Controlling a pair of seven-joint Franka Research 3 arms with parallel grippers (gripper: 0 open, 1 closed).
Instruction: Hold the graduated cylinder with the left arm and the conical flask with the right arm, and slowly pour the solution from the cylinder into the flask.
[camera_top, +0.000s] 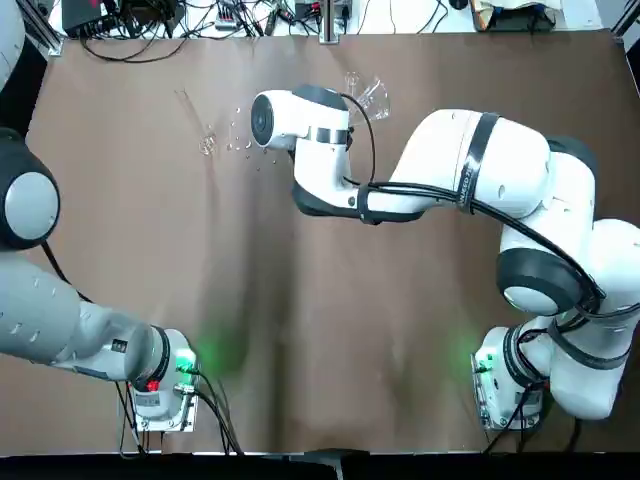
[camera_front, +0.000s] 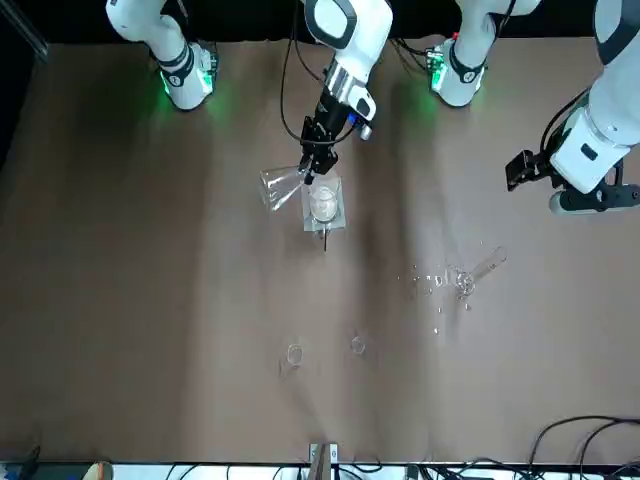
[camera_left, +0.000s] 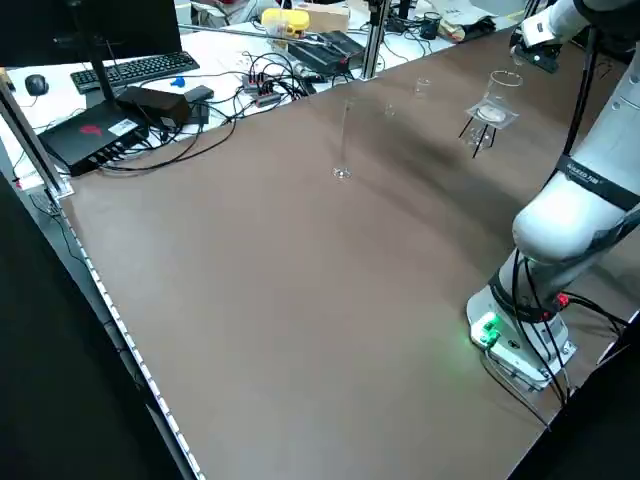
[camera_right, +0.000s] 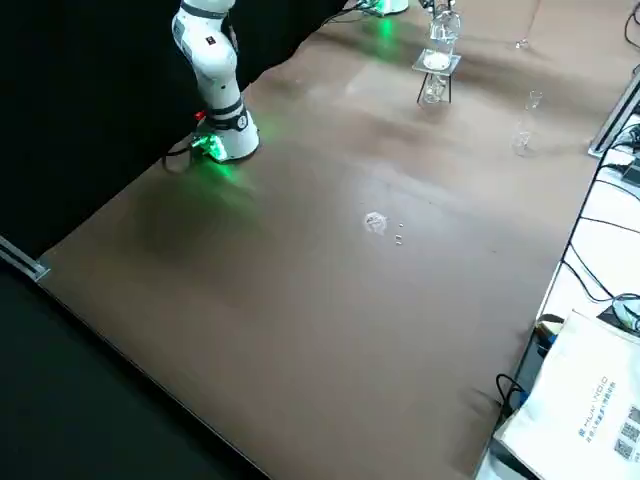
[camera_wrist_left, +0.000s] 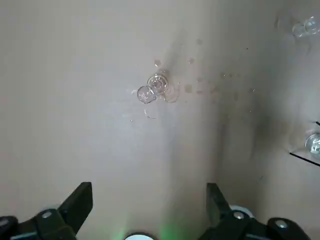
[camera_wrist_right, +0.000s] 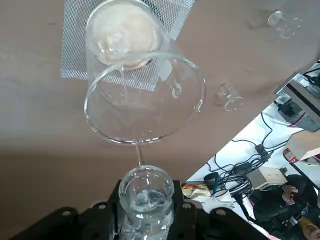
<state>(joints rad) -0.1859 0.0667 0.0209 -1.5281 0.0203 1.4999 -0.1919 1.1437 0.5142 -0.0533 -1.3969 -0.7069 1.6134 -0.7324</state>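
The graduated cylinder is a thin clear tube that stands upright on its small foot on the brown table, left of centre and toward the far side. My left gripper hovers high above it, open, and looks straight down on its mouth. In the front view the left gripper hangs well out to the side. The conical flask is tipped on its side above the table. My right gripper is shut on its neck, and the wide base points away from the fingers.
A wire-gauze stand with a white disc sits right beside the flask. Water droplets dot the table near the cylinder. Two small glass vials lie toward the far edge. Cables and electronics line the bench beyond.
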